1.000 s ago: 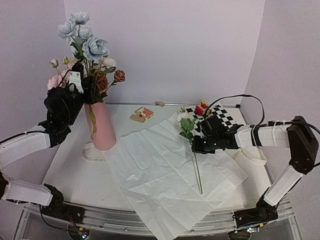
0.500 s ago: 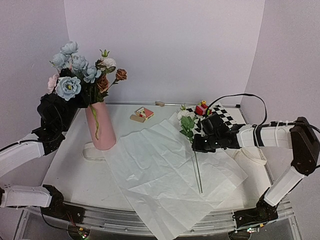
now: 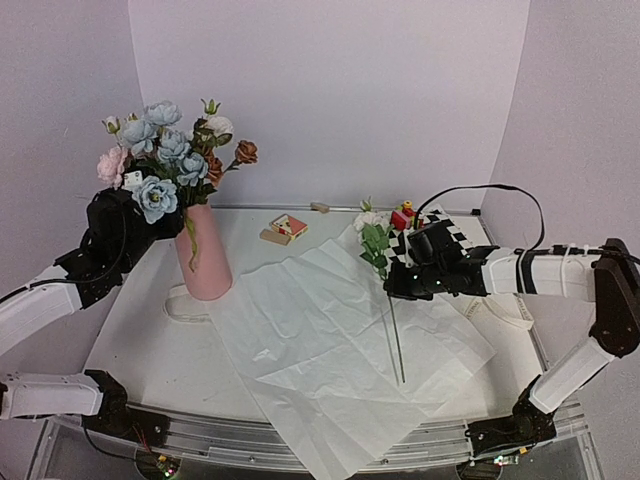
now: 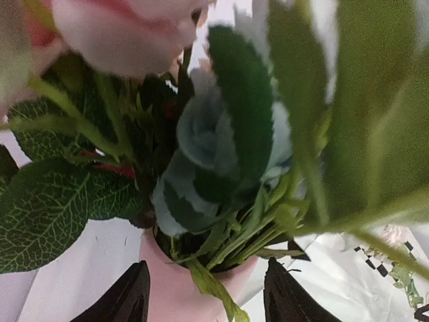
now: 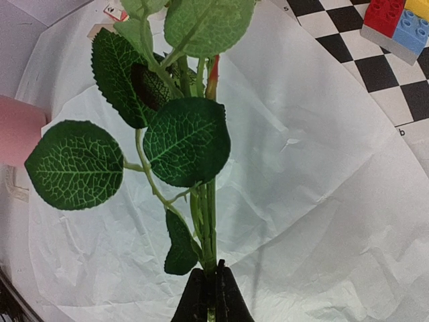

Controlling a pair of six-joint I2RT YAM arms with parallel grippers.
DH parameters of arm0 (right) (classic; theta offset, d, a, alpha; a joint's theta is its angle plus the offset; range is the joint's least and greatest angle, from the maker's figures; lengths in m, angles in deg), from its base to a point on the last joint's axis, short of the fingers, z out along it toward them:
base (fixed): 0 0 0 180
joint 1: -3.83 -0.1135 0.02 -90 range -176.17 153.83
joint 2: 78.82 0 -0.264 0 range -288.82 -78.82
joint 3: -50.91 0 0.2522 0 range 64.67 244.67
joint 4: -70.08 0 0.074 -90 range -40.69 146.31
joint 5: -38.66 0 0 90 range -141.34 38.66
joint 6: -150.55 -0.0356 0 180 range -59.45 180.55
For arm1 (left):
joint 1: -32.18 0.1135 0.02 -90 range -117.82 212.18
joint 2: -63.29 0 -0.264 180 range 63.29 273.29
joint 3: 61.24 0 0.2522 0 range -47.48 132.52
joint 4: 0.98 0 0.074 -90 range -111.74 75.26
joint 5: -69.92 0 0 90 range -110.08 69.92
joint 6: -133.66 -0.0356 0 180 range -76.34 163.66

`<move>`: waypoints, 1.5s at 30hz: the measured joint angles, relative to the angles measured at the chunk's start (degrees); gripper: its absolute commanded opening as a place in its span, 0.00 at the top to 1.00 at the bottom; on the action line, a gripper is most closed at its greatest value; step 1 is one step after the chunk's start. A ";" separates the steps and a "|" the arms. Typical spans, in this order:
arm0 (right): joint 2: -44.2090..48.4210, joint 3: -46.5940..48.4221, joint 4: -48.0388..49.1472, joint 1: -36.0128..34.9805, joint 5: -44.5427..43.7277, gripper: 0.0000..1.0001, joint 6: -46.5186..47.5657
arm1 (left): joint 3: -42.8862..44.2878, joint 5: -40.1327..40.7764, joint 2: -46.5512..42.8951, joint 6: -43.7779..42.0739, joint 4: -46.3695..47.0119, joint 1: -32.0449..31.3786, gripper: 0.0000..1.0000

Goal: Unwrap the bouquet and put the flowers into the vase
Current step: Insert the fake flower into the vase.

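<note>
One rose stem point(image 3: 396, 345), long axis running front-to-back, sits clamped in my right end effector point(image 5: 209, 285). The pink vase point(image 3: 207, 262) stands well to its left, near my wide-set left end effector point(image 4: 209, 298).

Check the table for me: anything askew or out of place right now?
The white paper sprawls crumpled and overhangs the near table edge. One green sprig droops outside the vase rim. One flower is not in the vase; the right gripper holds its stem.
</note>
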 measured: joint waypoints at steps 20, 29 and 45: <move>7.46 0.04 -0.45 0.02 10.69 1.00 -0.12 | 0.98 -3.14 -11.59 19.04 -22.02 0.00 0.26; 10.41 2.23 -1.95 0.02 19.41 0.95 -6.34 | 0.85 -4.40 -16.80 23.11 -28.34 0.00 0.26; 16.16 8.26 -2.97 2.20 27.15 1.00 -14.72 | -2.60 -0.98 -17.29 25.10 -29.26 0.00 0.28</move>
